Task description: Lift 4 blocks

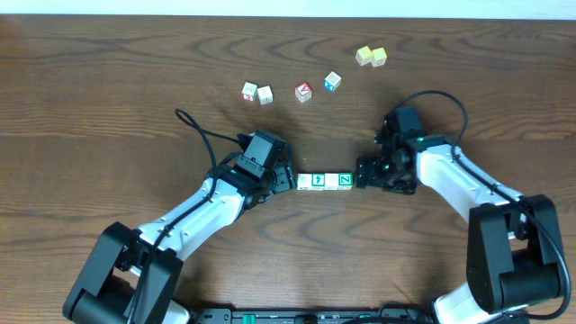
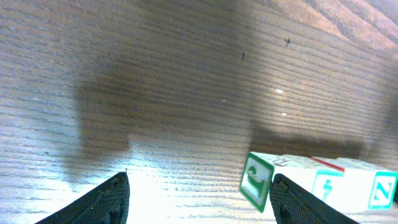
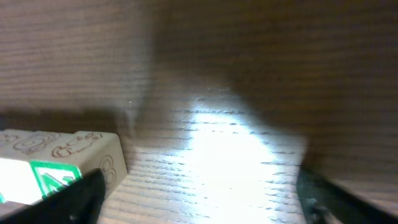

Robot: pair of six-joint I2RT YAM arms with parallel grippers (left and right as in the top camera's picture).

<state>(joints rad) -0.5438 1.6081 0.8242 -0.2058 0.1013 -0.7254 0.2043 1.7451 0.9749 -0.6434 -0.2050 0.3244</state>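
A short row of white blocks (image 1: 325,182) with green and teal marks lies end to end on the wooden table (image 1: 108,126), between my two grippers. My left gripper (image 1: 288,177) is at the row's left end and stands open. In the left wrist view the end block's green-framed face (image 2: 257,181) sits just inside the right fingertip (image 2: 292,199), and the rest of the gap (image 2: 199,202) holds only bare wood. My right gripper (image 1: 364,171) is at the row's right end, also open. In the right wrist view the end block (image 3: 74,149) sits by the left fingertip (image 3: 78,196).
Farther back on the table lie loose cubes: two white ones with pink-red edges (image 1: 256,93), a red-faced one (image 1: 303,92), a blue-sided one (image 1: 332,82) and two pale yellow ones (image 1: 371,57). Black cables loop behind both wrists.
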